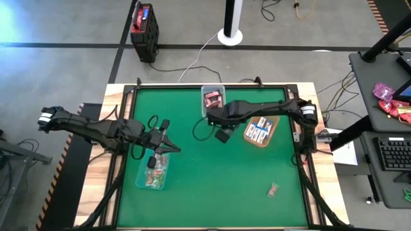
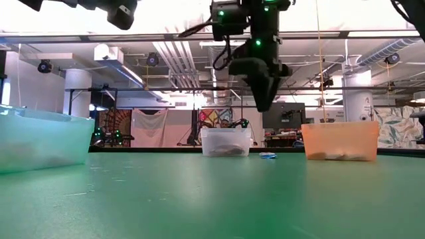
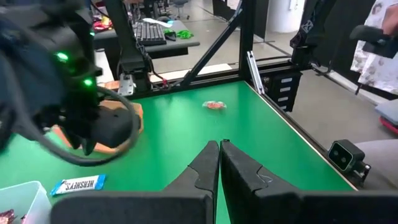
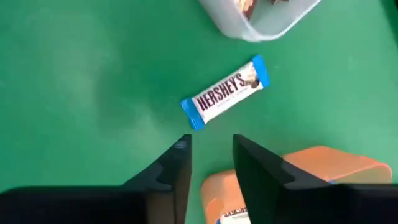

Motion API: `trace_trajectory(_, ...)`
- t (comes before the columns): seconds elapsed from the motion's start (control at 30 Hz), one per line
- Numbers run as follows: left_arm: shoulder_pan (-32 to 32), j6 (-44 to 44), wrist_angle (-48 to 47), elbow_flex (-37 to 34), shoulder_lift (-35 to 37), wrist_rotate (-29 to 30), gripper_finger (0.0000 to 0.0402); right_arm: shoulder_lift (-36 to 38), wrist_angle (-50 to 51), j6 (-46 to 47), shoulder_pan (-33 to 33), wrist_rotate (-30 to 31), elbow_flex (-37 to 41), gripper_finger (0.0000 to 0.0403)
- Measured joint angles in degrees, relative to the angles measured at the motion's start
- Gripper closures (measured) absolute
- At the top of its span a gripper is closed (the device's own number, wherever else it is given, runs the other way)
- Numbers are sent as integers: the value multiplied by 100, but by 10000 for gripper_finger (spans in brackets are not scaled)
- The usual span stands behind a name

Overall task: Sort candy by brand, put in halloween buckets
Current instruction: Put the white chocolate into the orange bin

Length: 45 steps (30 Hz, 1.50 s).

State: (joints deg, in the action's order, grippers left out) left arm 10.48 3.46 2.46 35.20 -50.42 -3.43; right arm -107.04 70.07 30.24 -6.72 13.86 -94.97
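A blue-and-white Hershey's candy (image 4: 225, 93) lies flat on the green mat between the clear tub (image 4: 261, 25) and the brown tray (image 4: 311, 163). My right gripper (image 4: 211, 155) hangs open above the mat beside it, pointing steeply down, with nothing between its fingers. The clear tub (image 1: 213, 90) holds dark red candy, the brown tray (image 1: 249, 136) holds blue-and-white pieces, and the teal tub (image 1: 154, 173) holds mixed pieces. One pinkish candy (image 1: 273, 189) lies on the mat at the near right. My left gripper (image 1: 172, 148) waits shut over the teal tub's far end.
The table's black frame (image 1: 302, 147) borders the mat on all sides. A black-and-red box (image 1: 144, 24) stands on the floor beyond the far edge. The mat's near middle (image 1: 218, 186) is bare green.
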Motion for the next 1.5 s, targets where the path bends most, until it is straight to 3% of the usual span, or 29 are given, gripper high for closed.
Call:
trace_trajectory(0.23,0,0,4,-2,-10,1,402,0,-781,52,-28,89,809,384)
trace_trajectory(0.4,0,0,2,-2,-10,0,402,0,-1569,-133,-55,592,1419,390)
trace_trajectory(0.63,0,25,2,-2,-10,0,402,0,-2605,-415,-55,728,2109,390)
trace_trajectory(0.83,0,26,2,-2,-10,0,402,2,-2917,-431,-55,886,2431,390)
trace_trajectory(1.0,0,26,4,-2,-10,0,402,15,-2914,-543,61,503,2429,390)
trace_trajectory(1.23,0,26,2,-2,-10,1,402,24,-2500,-1164,792,-1489,2039,390)
trace_trajectory(1.4,0,26,4,-7,-11,-1,402,332,-1322,-711,1353,-1015,1698,390)
trace_trajectory(1.5,11,24,-4,-11,-24,-1,402,729,-1385,-332,1670,-405,1854,390)
